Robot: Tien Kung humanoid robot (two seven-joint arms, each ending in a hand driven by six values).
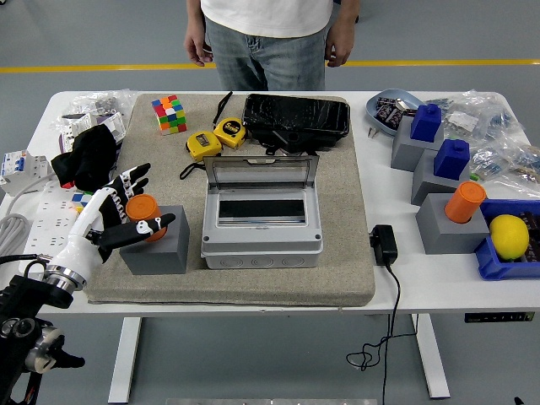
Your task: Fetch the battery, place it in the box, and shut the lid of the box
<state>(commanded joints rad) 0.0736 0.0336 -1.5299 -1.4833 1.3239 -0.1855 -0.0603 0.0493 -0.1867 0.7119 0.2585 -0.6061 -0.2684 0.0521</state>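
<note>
- Now lower left: left hand (pixel 118 215) fingers spread around orange battery (pixel 143 211), nothing gripped.
- Battery stands in grey holder (pixel 156 249), left of centre; looks rigid, smooth, probably light; grip its exposed sides.
- Centre: box (pixel 261 228), lid (pixel 261 173) up.
</note>
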